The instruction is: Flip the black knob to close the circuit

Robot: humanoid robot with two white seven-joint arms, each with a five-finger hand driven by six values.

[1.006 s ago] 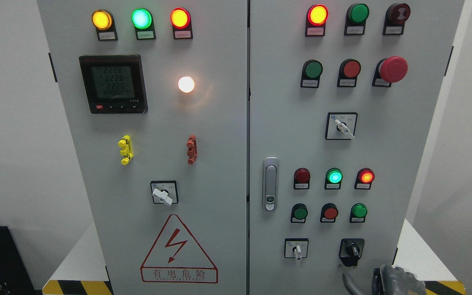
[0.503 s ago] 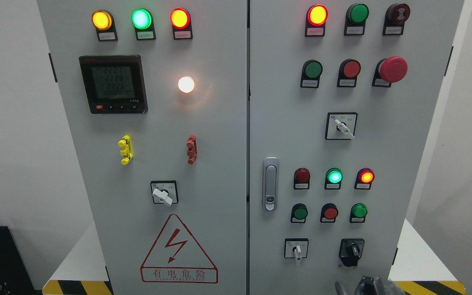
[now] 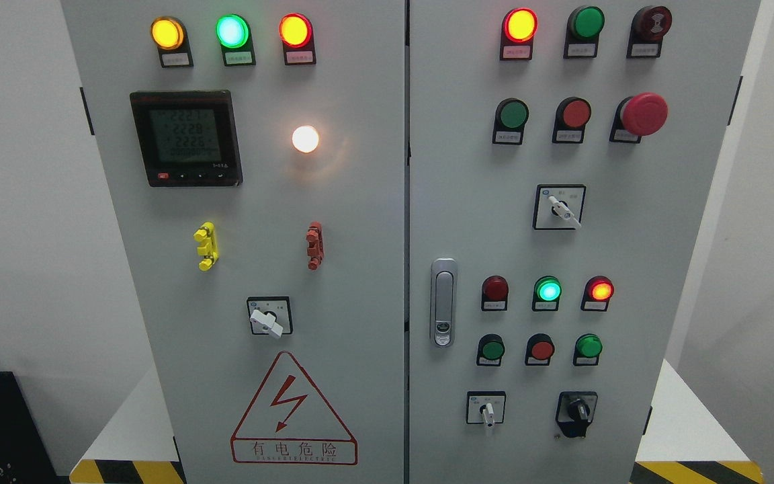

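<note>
1. Neither robot hand shows anywhere in the head view, so whether the fingers are released, clenched or grasping anything cannot be told
2. The black knob [image 3: 578, 408] sits at the lower right of the cabinet's right door [image 3: 629, 255], on a black square plate, with its handle pointing up and a little to the right, and nothing touches it
3. Just left of it on the same row is a white selector switch [image 3: 488, 410] with its lever hanging downward
4. Above this row stand three push buttons, green [image 3: 492, 349], red [image 3: 541, 349] and green [image 3: 588, 346], and above those three lamps: a dark red one [image 3: 495, 288], a lit green one [image 3: 547, 290] and a lit red one [image 3: 600, 290]
5. A silver door latch [image 3: 443, 302] stands upright near the door's left edge, level with those lamps
6. Higher up is another white selector [image 3: 560, 208], its lever angled down to the right, and above it a red mushroom button [image 3: 643, 113] at the end of a row with a green and a red button
7. On the left door [image 3: 360, 269] are a digital meter [image 3: 186, 138] with a lit display, a glowing white lamp [image 3: 305, 138], a yellow clip [image 3: 205, 246], a red clip [image 3: 314, 246], a white selector and a red triangle warning sign [image 3: 293, 411]
8. Yellow and black hazard stripes [image 3: 696, 470] run along the platform edge below the cabinet
</note>
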